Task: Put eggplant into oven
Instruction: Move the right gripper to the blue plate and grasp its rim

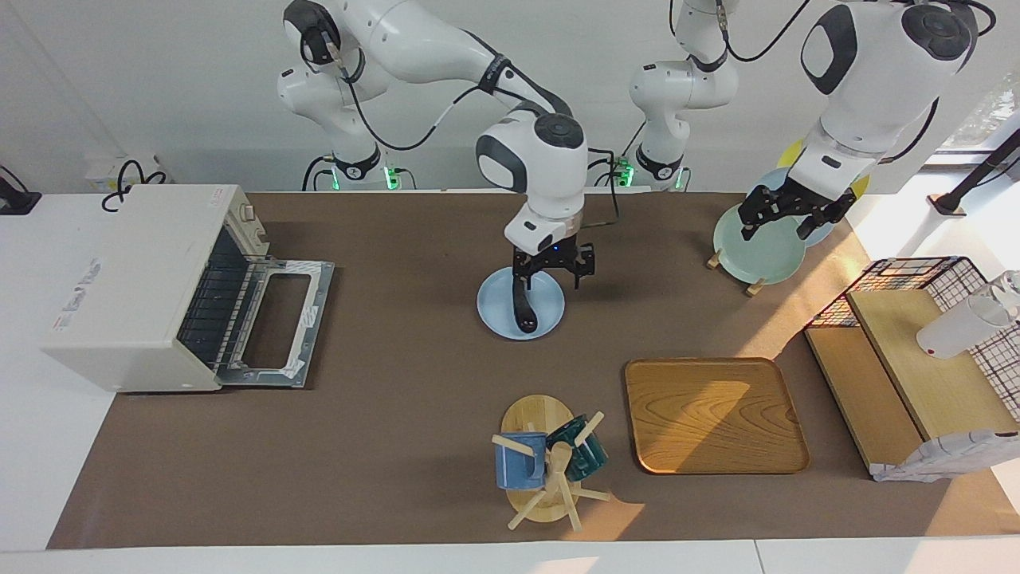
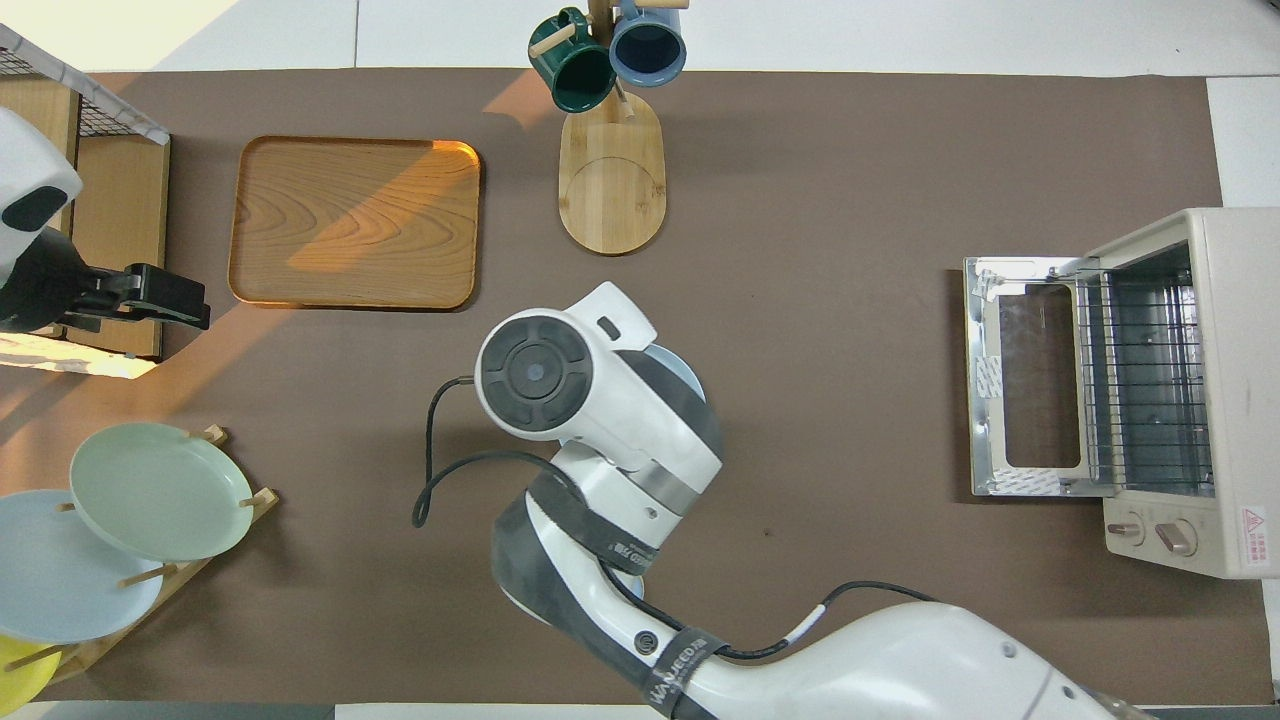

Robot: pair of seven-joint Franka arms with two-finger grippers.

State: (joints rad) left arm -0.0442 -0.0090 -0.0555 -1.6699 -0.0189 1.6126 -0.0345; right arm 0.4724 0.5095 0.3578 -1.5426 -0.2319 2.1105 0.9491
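Right tool (image 1: 553, 267) fingers apart over eggplant (image 1: 523, 307) on blue plate (image 1: 494, 307), pre-grasp; oven (image 1: 135, 287) door open, ready; left tool (image 1: 785, 215) waits beside wooden shelf, fingers apart.

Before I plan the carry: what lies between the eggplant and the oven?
Nothing: from the eggplant on its plate to the oven, the facing view shows only bare brown mat.

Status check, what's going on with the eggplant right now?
Right gripper at eggplant on blue plate. Left gripper waits beside wooden shelf. Oven door down, path unobstructed.
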